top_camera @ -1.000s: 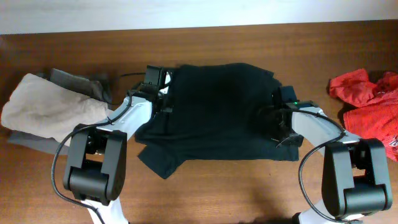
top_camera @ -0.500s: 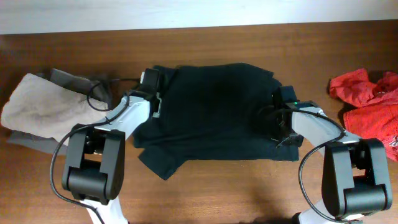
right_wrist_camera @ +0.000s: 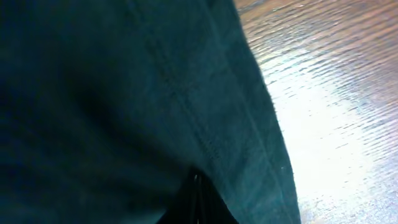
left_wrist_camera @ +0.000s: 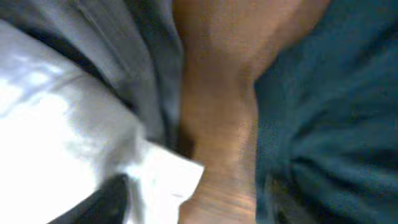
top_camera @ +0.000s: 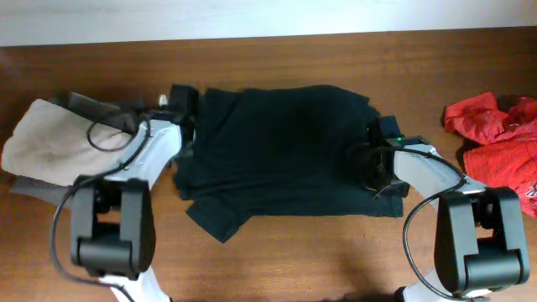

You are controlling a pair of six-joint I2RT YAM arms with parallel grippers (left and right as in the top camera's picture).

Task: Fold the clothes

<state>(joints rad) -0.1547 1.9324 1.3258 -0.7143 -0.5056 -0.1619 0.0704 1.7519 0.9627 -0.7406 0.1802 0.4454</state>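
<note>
Overhead alone shows red cloth (top_camera: 495, 138) well R of blk shirt (top_camera: 285, 151)

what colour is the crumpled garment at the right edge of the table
The garment is red, clearest in the overhead view.

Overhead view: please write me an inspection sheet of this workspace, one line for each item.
Surface: brown wooden table.
Job's things: black shirt spread in the middle; beige garment lying on a grey garment at the left; red garment crumpled at the right edge.
Clutter: nothing seen.
Grippers: left gripper at the shirt's upper left corner, right gripper at its right edge; fingers open or shut cannot be told.
Cables: black cable looping over the beige garment.
Surroundings: pale wall strip beyond the table.
</note>
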